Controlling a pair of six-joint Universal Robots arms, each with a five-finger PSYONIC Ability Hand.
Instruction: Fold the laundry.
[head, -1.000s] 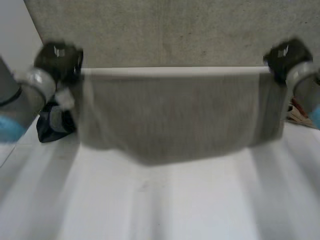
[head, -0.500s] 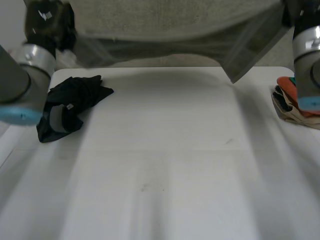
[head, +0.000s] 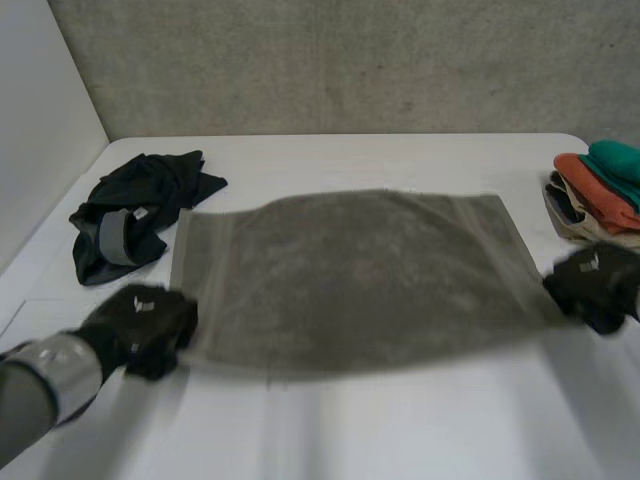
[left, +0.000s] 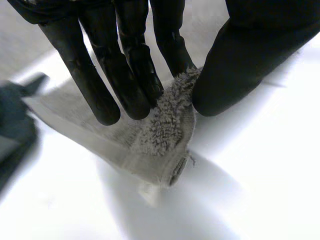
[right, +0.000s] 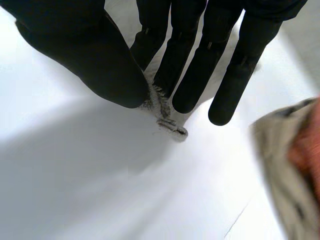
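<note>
so the grey towel (head: 350, 270) is being laid out mid-desk (head: 400, 430), 0 folds in it yet I'd say. The left robot hand (head: 140, 325) and right robot hand (head: 595, 285) each pinch 1 near corner. The crumpled black garment (head: 140, 215) hasn't been touched either.

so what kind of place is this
Probably a robot test lab, not a home: bare concrete wall, plain white table, left robot hand and right robot hand pinching corners of a grey towel.
</note>
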